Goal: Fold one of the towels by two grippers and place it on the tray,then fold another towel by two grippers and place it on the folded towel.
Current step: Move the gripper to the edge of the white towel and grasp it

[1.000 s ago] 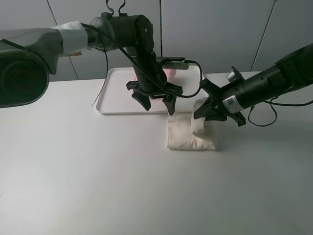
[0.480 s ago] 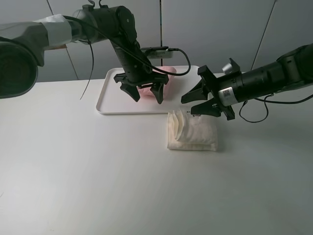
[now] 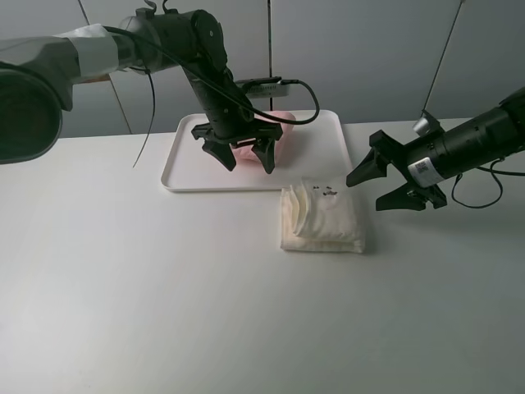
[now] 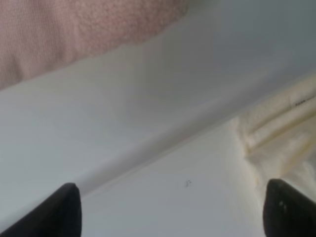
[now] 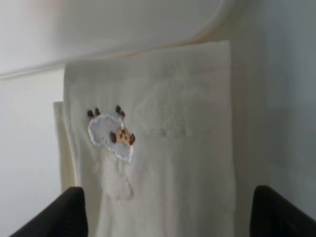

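— Two towels to deal with; how far along does it look?

— About halfway or a bit past, I'd judge. Left of centre in the overhead view, the pink towel (image 3: 261, 141) already lies bunched on the white tray (image 3: 184, 164), with the left gripper (image 3: 241, 158) hanging over it, jaws spread wide and holding nothing.

— And the second one?

— The cream towel (image 3: 324, 219) sits folded on the worktop (image 3: 164, 287), just below the tray's lower right corner, not yet on the pink one. Lifting it across is what's left.

— What about the right side?

— The right gripper (image 3: 392, 183) hovers just beside the cream towel's right edge, jaws wide, empty.

— Materials?

— Both towels are soft terry. The cream one is a thick rectangle with layered folds showing along its left edge, and a small embroidered patch (image 5: 111, 134), pale blue with brown bits, on top. The tray is smooth, rigid, round-cornered, with a low rim. The worktop is plain matte white.
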Motion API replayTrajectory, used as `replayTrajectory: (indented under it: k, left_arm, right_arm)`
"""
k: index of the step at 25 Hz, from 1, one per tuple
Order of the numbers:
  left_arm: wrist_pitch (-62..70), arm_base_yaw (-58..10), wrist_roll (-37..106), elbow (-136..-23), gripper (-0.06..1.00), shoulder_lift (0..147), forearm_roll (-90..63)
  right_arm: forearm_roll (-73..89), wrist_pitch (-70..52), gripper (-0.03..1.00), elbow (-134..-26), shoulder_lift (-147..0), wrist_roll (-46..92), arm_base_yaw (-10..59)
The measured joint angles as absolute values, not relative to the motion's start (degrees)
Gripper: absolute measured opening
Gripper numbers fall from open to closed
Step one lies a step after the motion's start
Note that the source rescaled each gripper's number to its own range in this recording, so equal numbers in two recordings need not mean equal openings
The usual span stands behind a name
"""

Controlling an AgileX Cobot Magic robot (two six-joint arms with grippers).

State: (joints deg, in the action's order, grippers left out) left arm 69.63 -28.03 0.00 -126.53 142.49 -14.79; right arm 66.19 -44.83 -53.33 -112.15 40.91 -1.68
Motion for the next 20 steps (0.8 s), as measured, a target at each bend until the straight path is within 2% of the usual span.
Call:
replayTrajectory:
  k: [10, 14, 16, 18, 20]
  left_arm:
    - [69.86, -28.03, 1.74, -121.65, 0.95, 142.49, -16.10]
    - [69.86, -28.03, 2.97, -121.55, 0.95, 142.49, -17.78]
    - [69.86, -28.03, 3.20, -121.55, 0.95, 142.49, -17.89]
    - [69.86, -28.03, 4.14, -121.55, 0.95, 142.49, -17.92]
    - [69.86, -28.03, 6.02, -121.55, 0.95, 142.49, -18.03]
  right_arm:
    - [70.85, -46.47, 0.72, -53.45, -119.14, 46.27, -1.68]
    - [73.73, -47.80, 0.64, -53.56, -120.86, 48.98, -1.68]
    - [74.24, -48.17, 0.55, -53.56, -121.55, 50.04, -1.68]
    - [74.24, -48.02, 0.41, -53.56, -122.11, 51.52, -1.68]
    - [74.36, -47.92, 0.18, -53.56, -122.45, 53.31, -1.68]
